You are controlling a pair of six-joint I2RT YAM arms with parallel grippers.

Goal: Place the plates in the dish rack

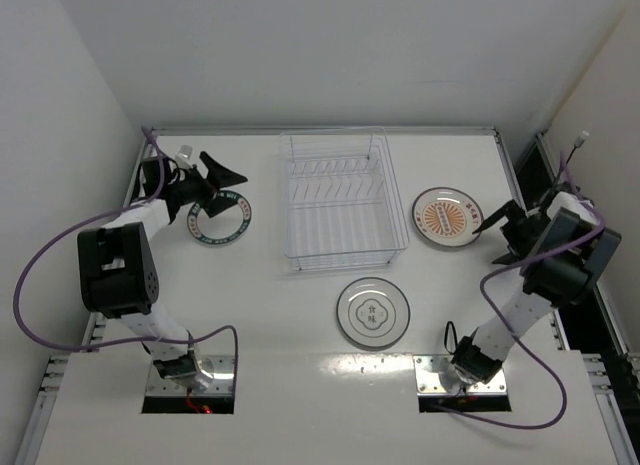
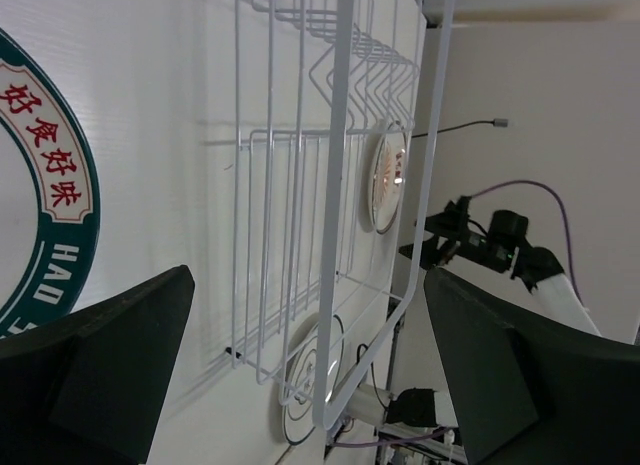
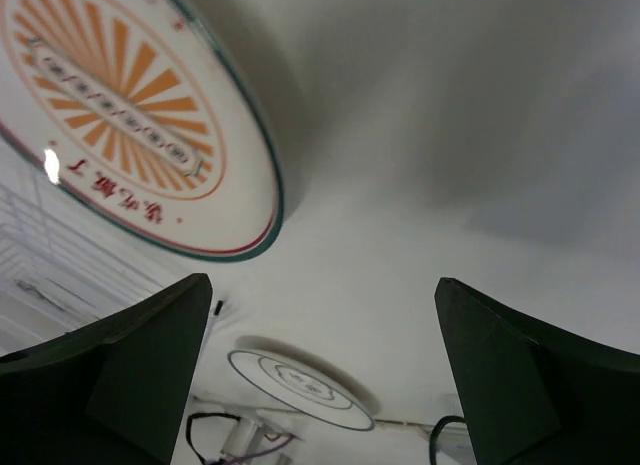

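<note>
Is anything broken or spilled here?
No, nothing looks wrong. The dish rack sits upright, and all three plates lie flat and whole on the table: green-rimmed plate, orange plate, grey-ringed plate.

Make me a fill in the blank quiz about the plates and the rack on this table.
The number of plates in the dish rack is ___.
The green-rimmed plate lies on the rack's ___ side.
The orange plate lies on its ___ side.
The right claw stands ___.
Missing words: zero, left, right, open.
</note>
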